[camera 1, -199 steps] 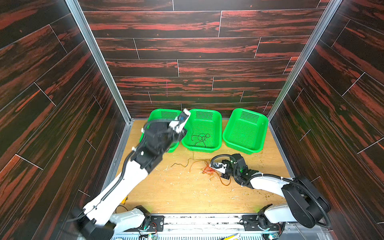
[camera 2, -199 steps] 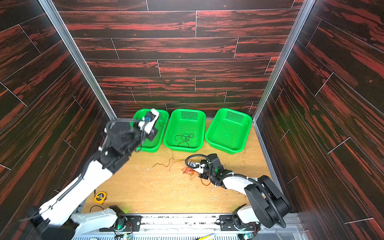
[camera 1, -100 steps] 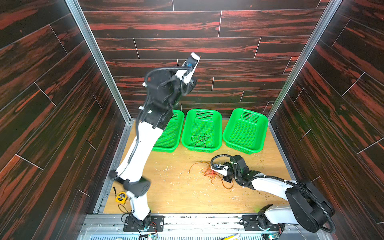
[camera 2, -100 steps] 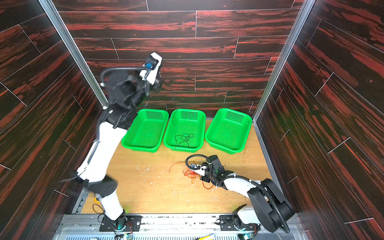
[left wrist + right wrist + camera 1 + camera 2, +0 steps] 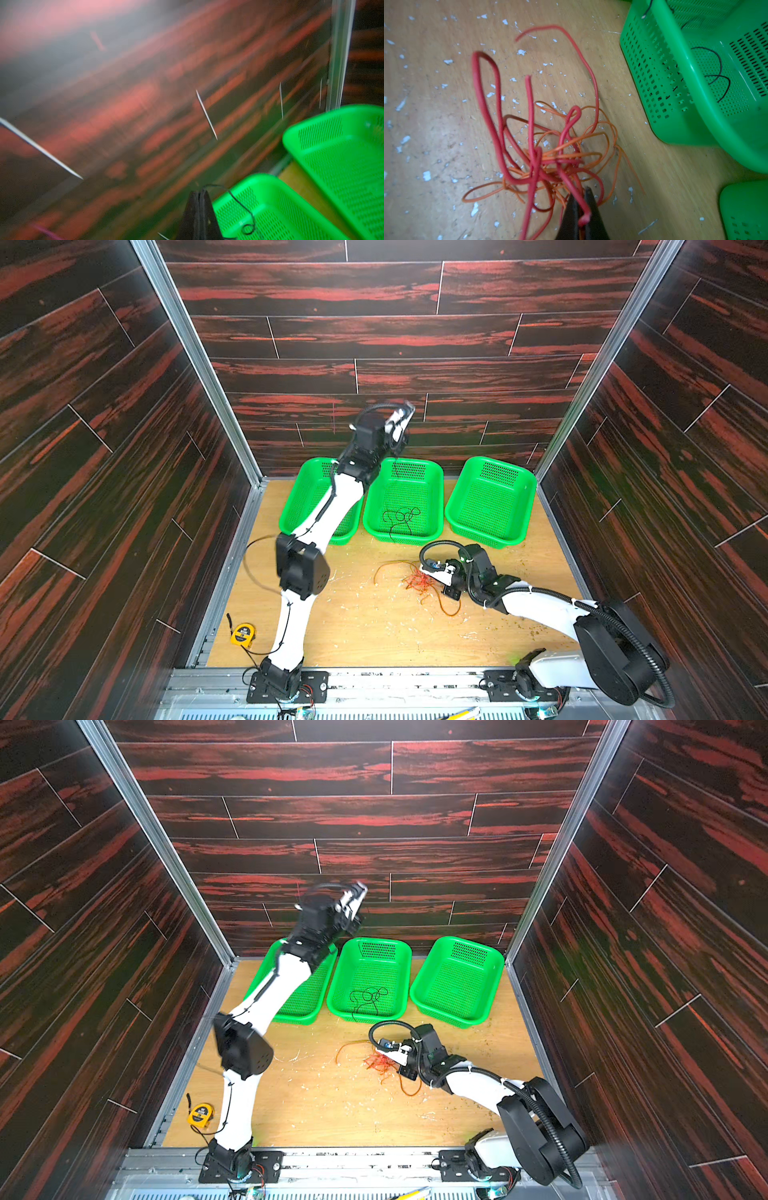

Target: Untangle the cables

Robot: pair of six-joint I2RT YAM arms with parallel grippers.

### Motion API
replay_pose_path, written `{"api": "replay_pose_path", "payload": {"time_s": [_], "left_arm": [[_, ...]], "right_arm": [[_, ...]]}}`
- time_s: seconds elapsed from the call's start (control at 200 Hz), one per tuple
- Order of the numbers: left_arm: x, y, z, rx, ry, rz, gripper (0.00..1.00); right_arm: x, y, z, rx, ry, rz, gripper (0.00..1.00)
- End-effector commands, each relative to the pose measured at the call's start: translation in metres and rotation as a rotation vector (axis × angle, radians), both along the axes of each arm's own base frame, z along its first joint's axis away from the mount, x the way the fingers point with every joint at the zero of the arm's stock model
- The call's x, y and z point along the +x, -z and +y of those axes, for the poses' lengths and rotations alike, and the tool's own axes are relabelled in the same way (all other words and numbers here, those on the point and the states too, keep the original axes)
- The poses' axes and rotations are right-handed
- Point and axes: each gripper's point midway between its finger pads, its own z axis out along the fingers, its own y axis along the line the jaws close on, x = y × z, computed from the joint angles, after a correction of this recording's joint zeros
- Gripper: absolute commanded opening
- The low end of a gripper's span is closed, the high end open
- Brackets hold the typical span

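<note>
left gripper (image 5: pixel 200 194) is pinched shut on one end of the black wire (image 5: pixel 241 202), raised over the middle basket (image 5: pixel 405 540); another black wire lies coiled inside it. right gripper (image 5: pixel 581 200) is clamped on the red wire (image 5: pixel 485 104), which is knotted with the orange wire (image 5: pixel 481 190) on the table (image 5: pixel 353 626). Probably best: drop black's end straight into the basket, then lift red slowly at low tension so orange's loops slip off instead of cinching.

The left arm (image 5: pixel 345 497) hides much of the basket (image 5: pixel 300 502) at ten o'clock of the wire tangle (image 5: pixel 415 583). The left wrist view's wall (image 5: pixel 145 93) is smeared.
</note>
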Motion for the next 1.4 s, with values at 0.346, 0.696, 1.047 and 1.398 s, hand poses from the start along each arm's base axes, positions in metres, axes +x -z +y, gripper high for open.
{"api": "replay_pose_path", "payload": {"time_s": [0.346, 0.696, 1.047, 1.398], "left_arm": [[-0.01, 0.057, 0.005, -0.07, 0.04, 0.198, 0.96], [-0.146, 0.027, 0.049, -0.048, 0.135, 0.19, 0.92], [-0.275, 0.094, 0.049, -0.02, 0.309, 0.377, 0.69], [-0.36, 0.147, 0.011, 0.064, 0.537, 0.445, 0.49]], "right_arm": [[-0.001, -0.033, 0.014, 0.109, -0.005, 0.013, 0.0], [0.005, -0.051, 0.022, 0.168, -0.04, 0.023, 0.0], [-0.005, -0.067, 0.029, 0.255, -0.108, 0.115, 0.0], [-0.012, -0.076, 0.032, 0.284, -0.116, 0.172, 0.0]]}}
